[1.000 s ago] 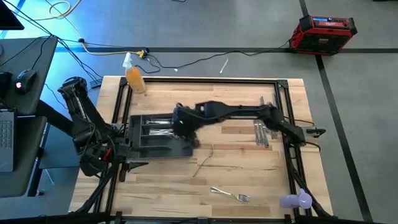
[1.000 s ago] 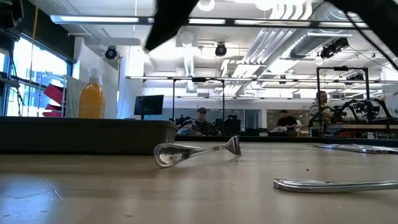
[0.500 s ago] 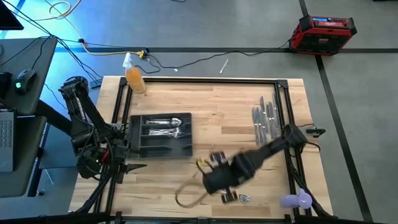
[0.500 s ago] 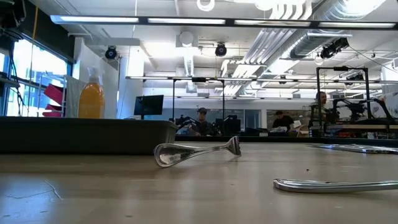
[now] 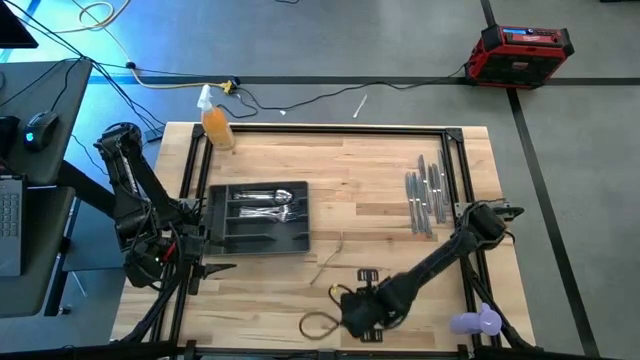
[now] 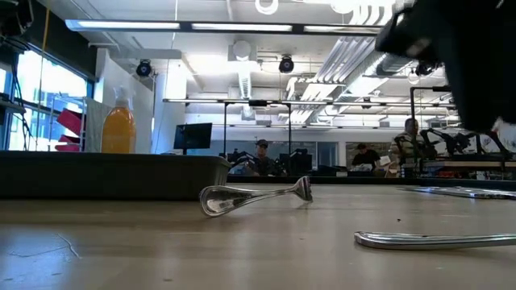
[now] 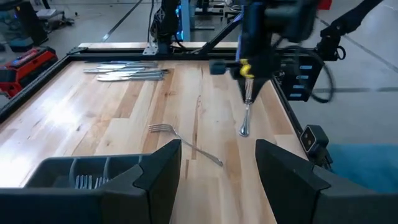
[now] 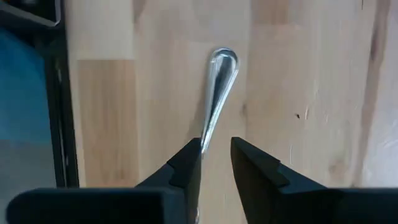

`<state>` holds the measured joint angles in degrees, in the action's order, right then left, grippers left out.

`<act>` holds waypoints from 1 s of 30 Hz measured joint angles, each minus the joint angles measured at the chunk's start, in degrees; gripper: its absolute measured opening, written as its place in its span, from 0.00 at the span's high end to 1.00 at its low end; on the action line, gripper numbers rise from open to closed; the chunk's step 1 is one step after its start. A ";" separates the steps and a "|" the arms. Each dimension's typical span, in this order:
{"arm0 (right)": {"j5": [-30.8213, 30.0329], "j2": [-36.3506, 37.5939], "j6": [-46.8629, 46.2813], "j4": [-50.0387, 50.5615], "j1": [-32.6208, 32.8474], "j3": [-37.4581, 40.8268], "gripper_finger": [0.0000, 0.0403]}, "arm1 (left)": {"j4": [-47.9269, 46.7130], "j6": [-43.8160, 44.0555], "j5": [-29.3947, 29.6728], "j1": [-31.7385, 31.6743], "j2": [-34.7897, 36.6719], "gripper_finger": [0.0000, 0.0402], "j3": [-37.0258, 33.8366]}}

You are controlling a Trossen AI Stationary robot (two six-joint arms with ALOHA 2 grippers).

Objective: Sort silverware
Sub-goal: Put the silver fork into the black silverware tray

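Across the pale wooden plank table you had both dark arms in place. The right arm reached from the table's right edge down toward the front. The left arm waited off the left side, just beside the tray.

The dark grey compartmented plastic tray sat on the left half of the table. Several shiny silver pieces lay in its compartments.

The left gripper stood released, with its jaws partly open and nothing between them, pointing across the tray's near wall.

The right gripper was low over the boards near the front edge, well apart from the tray. It was set over the thin shaft of a slim shiny silver utensil with a rounded end. That piece stretched forward from the gripper along the wood — whether you had it clenched or only bracketed, I could not tell.

A row of straight silver knives lay side by side near the right edge of the table, well apart from both grippers.

One silver fork rested alone on the bare wood between the tray and the right gripper — touching neither.
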<state>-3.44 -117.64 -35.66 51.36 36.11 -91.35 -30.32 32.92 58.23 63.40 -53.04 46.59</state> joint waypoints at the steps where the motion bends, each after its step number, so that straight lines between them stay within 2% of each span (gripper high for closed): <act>1: 0.52 0.74 -0.69 -2.00 -0.54 2.01 0.79 | -0.03 -0.32 0.00 0.00 0.00 0.54 0.00; 6: 1.44 1.94 -2.76 -9.50 -2.07 8.49 0.63 | -0.14 -0.60 0.12 0.00 0.00 0.54 0.00; 9: 3.96 1.37 -3.23 -11.81 -2.01 10.55 0.53 | -0.18 -0.58 0.10 0.00 0.00 0.54 0.02; 13: 5.63 0.42 -5.58 -10.88 -1.34 11.06 0.50 | -0.27 -0.21 0.68 0.00 0.00 0.54 0.01; 19: 5.26 -1.06 -7.81 -9.58 -0.36 10.62 0.60 | -0.27 -0.19 1.06 0.00 0.00 0.54 0.02; 28: 6.56 -1.19 -9.72 -8.90 -1.63 10.68 0.95 | -0.29 0.33 1.19 0.00 -0.16 0.54 0.01; 30: 7.40 -1.19 -9.00 -8.91 -2.23 10.68 0.98 | -0.34 0.34 1.16 0.00 -0.22 0.54 0.01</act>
<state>3.97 -118.83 -44.66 42.45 33.89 -80.66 -30.65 33.26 59.39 63.40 -53.25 46.60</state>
